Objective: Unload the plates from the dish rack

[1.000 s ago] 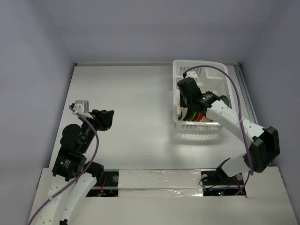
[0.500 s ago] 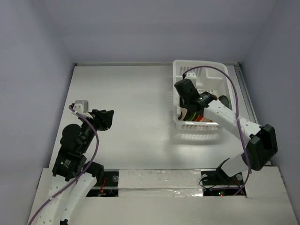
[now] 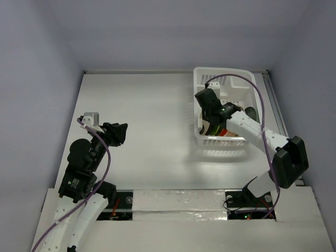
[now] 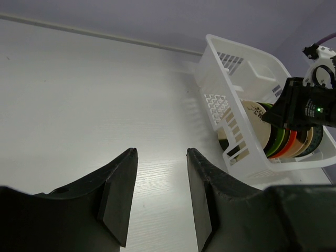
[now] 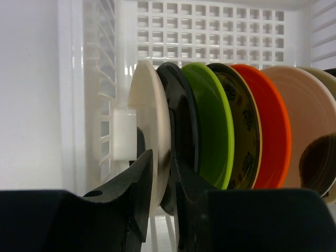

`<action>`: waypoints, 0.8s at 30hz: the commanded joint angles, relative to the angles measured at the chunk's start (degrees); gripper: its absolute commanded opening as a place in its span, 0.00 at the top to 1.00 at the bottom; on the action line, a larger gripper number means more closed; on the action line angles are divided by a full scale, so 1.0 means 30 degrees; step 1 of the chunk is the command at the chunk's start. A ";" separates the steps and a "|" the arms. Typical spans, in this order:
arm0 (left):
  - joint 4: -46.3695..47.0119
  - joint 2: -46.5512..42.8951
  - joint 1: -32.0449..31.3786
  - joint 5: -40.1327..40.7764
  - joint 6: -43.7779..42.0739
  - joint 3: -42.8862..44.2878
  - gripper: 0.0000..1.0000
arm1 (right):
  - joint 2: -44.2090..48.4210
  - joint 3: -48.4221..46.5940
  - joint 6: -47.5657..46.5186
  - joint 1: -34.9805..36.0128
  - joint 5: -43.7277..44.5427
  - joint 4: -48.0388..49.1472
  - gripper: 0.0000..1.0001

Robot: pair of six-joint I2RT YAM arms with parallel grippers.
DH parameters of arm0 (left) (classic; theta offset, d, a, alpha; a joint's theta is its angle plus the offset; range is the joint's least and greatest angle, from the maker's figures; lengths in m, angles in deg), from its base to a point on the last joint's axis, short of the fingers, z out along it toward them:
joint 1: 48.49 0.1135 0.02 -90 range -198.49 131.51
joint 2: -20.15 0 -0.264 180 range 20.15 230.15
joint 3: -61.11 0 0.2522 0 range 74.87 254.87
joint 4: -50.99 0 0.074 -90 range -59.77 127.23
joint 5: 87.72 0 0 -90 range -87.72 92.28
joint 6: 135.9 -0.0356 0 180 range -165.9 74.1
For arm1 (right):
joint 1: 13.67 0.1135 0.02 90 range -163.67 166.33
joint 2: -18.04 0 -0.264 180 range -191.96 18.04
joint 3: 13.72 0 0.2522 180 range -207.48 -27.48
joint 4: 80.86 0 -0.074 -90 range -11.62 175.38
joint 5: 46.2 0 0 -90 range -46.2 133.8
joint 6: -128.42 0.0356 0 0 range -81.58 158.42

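Observation:
The white dish rack (image 3: 223, 76) stands at the back right of the table, with the plates upright in a row inside it. In the right wrist view they run from left to right: cream (image 5: 152, 105), dark green-black (image 5: 181, 115), lime green (image 5: 210, 126), a patterned one (image 5: 241, 126), orange-red (image 5: 270, 126) and tan (image 5: 304, 115). My right gripper (image 5: 161, 157) reaches into the rack, its jaws pressed on either side of the cream plate's rim. My left gripper (image 4: 160, 155) hovers open over bare table at the left, nothing between its fingers.
The rack's slotted left wall (image 5: 100, 105) and a small white block (image 5: 125, 134) sit close beside the right gripper's left finger. The table's back edge (image 4: 105, 35) meets the wall. White table surface (image 3: 147, 115) lies between the two arms.
The right jaws have narrowed onto the cream plate's rim, and the right arm's elbow has shifted slightly left. The left arm has not moved.

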 commanded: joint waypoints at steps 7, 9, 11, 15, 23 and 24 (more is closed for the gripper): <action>0.0798 -0.0273 0.0117 -0.0132 -0.0042 0.0330 0.60 | -0.1191 -0.0586 -0.0432 -0.0394 0.1652 0.0542 0.87; 0.0828 -0.0244 0.0117 -0.0190 -0.0012 0.0330 0.60 | -0.0664 -0.0527 -0.1043 -0.0394 0.1946 0.0806 0.87; 0.0799 -0.0185 0.0117 -0.0336 -0.0042 0.0330 0.60 | -0.0018 -0.0643 -0.1602 -0.0394 0.2005 0.0983 0.91; 0.0857 -0.0214 0.0291 -0.0395 -0.0071 0.0330 0.60 | 0.0188 -0.1200 -0.2276 -0.0394 0.2268 0.0251 1.00; 0.0886 -0.0185 0.0292 -0.0542 -0.0100 0.0330 0.60 | 0.0187 -0.2195 -0.2629 0.0542 0.4084 -0.1183 1.00; 0.0886 -0.0214 0.0292 -0.0571 -0.0100 0.0330 0.60 | 0.0391 -0.2458 -0.2658 0.0544 0.4318 -0.1243 1.00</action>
